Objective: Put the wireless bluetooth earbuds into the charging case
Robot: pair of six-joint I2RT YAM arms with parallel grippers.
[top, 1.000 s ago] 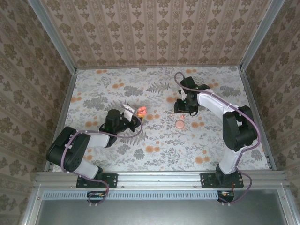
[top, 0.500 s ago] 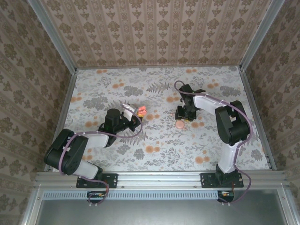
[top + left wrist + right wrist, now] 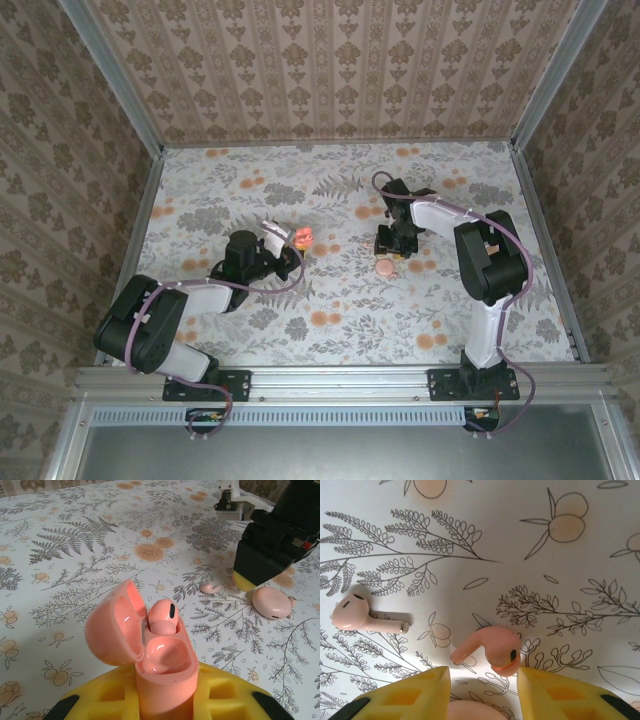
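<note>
Floral table (image 3: 330, 310), both arms stretched out low over it. Your left gripper (image 3: 165, 700) is clamped around the charging case (image 3: 162, 662) and holds it upright, lid flipped open toward the left of the wrist view. Your right gripper (image 3: 482, 680) has its jaws partly open with nothing pinched, tips down at the table. A pale pink round disc (image 3: 272, 602) sits just beside it.

Small stuff: the seated earbud (image 3: 162, 615) is already in one slot of the case. The loose earbud (image 3: 492, 650) lies on the table right at the mouth of your right jaws, head by one fingertip. A pale pink earbud (image 3: 360, 616) lies near it, not touching.
</note>
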